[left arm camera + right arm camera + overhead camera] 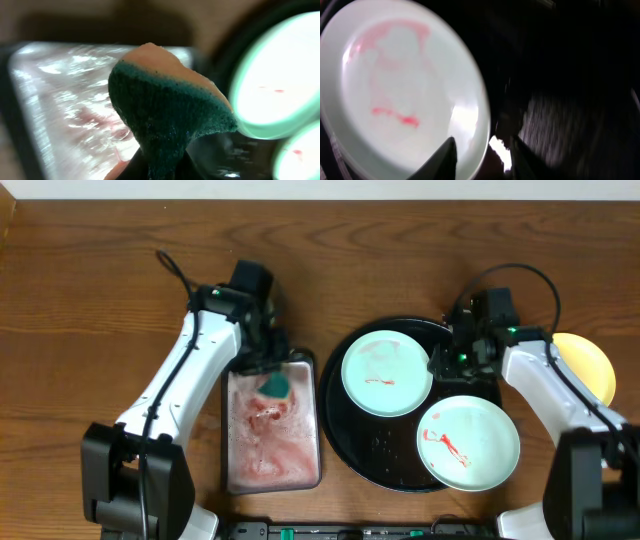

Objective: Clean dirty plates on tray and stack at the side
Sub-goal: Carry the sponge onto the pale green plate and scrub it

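The black tray holds two mint-white plates. The upper one has faint pink smears; it also shows in the right wrist view. The lower one has red smears. The pale yellow plate lies on the table at the right, partly hidden by my right arm. My right gripper is open, its fingers on either side of the upper plate's right rim. My left gripper is shut on a green and orange sponge, held over the rectangular tray.
A rectangular pinkish tray with reddish foamy liquid lies left of the black tray. The two mint plates show blurred at the right of the left wrist view. Bare wooden table surrounds both trays.
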### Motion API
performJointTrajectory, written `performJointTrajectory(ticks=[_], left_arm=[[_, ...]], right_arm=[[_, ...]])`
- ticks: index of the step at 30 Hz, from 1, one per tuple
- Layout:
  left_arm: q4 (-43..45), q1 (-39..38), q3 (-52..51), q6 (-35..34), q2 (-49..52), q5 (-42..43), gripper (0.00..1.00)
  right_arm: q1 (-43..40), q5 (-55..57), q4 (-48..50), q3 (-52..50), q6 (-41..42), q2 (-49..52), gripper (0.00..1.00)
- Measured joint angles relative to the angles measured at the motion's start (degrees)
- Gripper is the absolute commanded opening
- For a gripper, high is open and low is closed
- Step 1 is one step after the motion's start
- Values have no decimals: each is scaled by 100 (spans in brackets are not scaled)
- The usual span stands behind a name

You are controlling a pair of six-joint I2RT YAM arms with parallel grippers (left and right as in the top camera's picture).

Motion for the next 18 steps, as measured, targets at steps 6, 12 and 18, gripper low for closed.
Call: performJointTrajectory(ticks=[6, 12, 18], left_arm=[[863, -586, 39, -129, 2, 452, 8], [1729, -1263, 39, -374, 131, 573, 7], [2258, -1703, 39, -809, 874, 599, 7]], right_arm=[[0, 37, 549, 7, -59, 474, 15], [79, -35, 540, 9, -81, 640, 1], [103, -24, 542, 9, -55, 645, 1]])
